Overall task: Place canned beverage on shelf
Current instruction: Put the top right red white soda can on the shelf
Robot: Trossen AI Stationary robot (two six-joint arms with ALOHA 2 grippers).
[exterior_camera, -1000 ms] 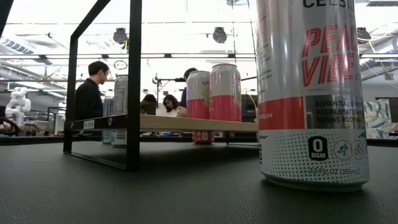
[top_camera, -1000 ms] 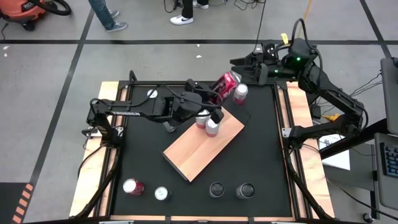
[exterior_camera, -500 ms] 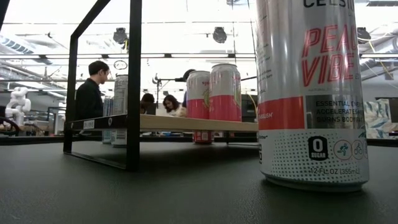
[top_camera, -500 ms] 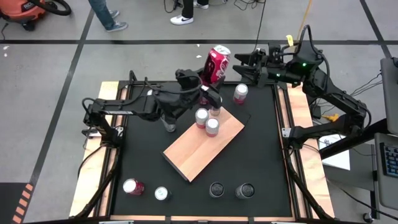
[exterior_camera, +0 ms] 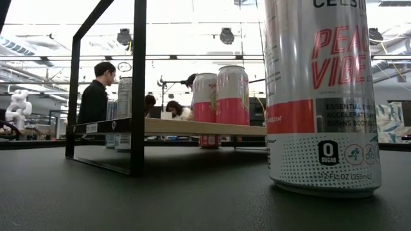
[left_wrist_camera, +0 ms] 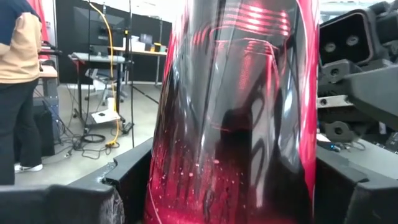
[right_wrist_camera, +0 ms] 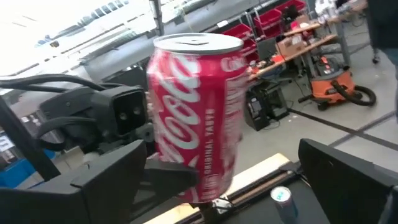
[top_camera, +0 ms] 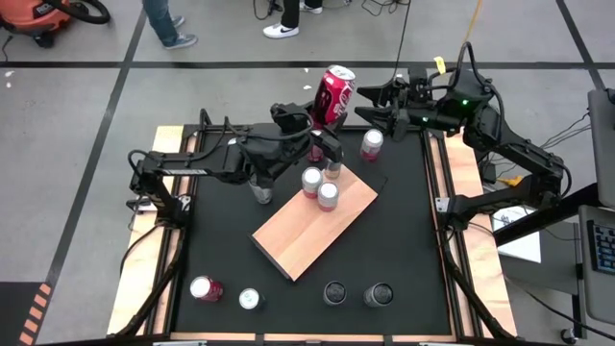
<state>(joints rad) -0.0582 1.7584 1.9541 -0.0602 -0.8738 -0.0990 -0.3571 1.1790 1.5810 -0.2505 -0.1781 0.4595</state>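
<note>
Handover above the counter's far edge: your left end effector [top_camera: 322,123] holds the red Coca-Cola can [top_camera: 333,95] upright, so bring the wide-open right end effector [top_camera: 377,103] squarely around its body before carrying it to the shelf [top_camera: 312,228].

An orange shop vacuum [right_wrist_camera: 336,87] stands on the floor beyond the surface, by red bins [right_wrist_camera: 273,18]. A person in a dark top [exterior_camera: 96,96] stands in the room behind; another person's white sneaker [top_camera: 281,31] shows above.
</note>
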